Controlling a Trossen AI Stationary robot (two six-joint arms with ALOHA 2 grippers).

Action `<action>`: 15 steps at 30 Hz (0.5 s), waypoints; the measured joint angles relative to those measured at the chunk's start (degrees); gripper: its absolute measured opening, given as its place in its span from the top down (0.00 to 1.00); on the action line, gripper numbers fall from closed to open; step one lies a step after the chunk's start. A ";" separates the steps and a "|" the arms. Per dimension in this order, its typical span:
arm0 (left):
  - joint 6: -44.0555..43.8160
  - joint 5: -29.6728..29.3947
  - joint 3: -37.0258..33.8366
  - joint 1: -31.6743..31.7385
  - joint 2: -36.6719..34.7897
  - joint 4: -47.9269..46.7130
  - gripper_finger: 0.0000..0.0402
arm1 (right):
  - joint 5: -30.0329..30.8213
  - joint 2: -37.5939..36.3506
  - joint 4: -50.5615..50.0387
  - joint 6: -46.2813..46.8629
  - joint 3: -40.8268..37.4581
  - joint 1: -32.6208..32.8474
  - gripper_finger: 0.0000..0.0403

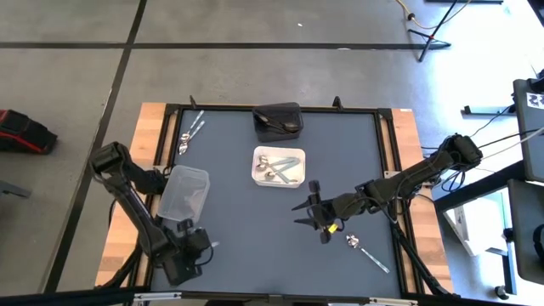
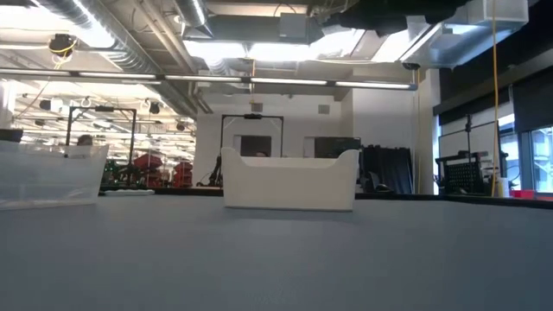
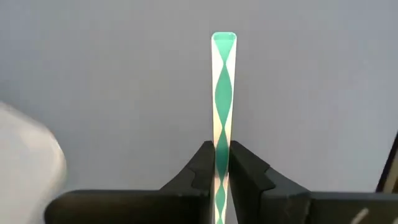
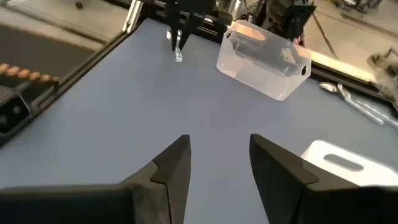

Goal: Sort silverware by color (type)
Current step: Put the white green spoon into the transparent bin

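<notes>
No readable writing or brand is being shown on anything on the table. At the near left corner, a slim shiny handle [image 3: 223,112], mirroring green, is being pinched between the closed fingers of the left gripper [image 1: 206,245]. Near the right edge, one silver spoon [image 1: 365,251] is lying on the mat, just beside the right gripper [image 1: 309,212], whose fingers are being held spread apart and empty. Farther in, a clear container [image 1: 185,190] is standing on the left, and several silver spoons are resting in the white tray [image 1: 278,167]. Two more spoons [image 1: 192,132] are lying at the far left corner, with dark pieces in the black tray [image 1: 279,121].
</notes>
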 joint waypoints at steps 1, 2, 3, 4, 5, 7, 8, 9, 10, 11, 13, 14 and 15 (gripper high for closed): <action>2.47 -2.00 0.00 0.56 -1.07 0.20 0.94 | 0.01 0.00 -0.02 1.38 0.00 0.00 0.61; 5.12 -3.73 0.00 1.19 -2.03 0.74 0.94 | -0.07 0.00 -0.06 2.77 0.00 0.00 0.61; 8.02 -5.27 0.00 1.83 -3.02 1.39 0.94 | -0.07 0.00 -0.22 4.20 0.00 0.00 0.61; 11.06 -6.44 0.02 2.57 -3.91 1.71 0.93 | -0.12 0.00 -0.60 5.64 0.00 0.00 0.61; 14.10 -7.65 0.02 3.34 -4.93 2.04 0.93 | -0.52 0.00 -1.14 6.84 0.00 0.00 0.61; 20.24 -10.12 0.06 5.26 -6.71 3.39 0.92 | -2.56 0.00 -2.47 8.40 0.00 0.00 0.61; 23.54 -11.18 0.07 6.47 -7.54 4.04 0.92 | -3.71 0.00 -3.17 9.18 0.00 0.00 0.61; 26.59 -12.37 0.07 7.55 -8.24 4.39 0.92 | -4.43 0.00 -3.69 9.80 0.00 0.00 0.61; 29.36 -13.14 0.07 8.65 -9.00 4.90 0.92 | -4.49 0.00 -4.24 10.96 -0.01 0.00 0.61; 31.87 -13.54 0.07 9.72 -9.74 5.58 0.92 | -4.51 0.00 -4.85 12.13 -0.02 0.01 0.61; 36.17 -14.06 0.09 12.00 -11.17 6.58 0.92 | -4.52 0.00 -5.57 13.74 -0.33 0.02 0.61; 38.28 -14.15 0.09 13.08 -11.88 7.09 0.92 | -4.50 0.00 -5.87 14.18 -0.60 0.02 0.61; 40.34 -14.19 0.09 14.22 -12.58 7.81 0.92 | -4.49 0.00 -6.14 14.67 -0.86 0.13 0.61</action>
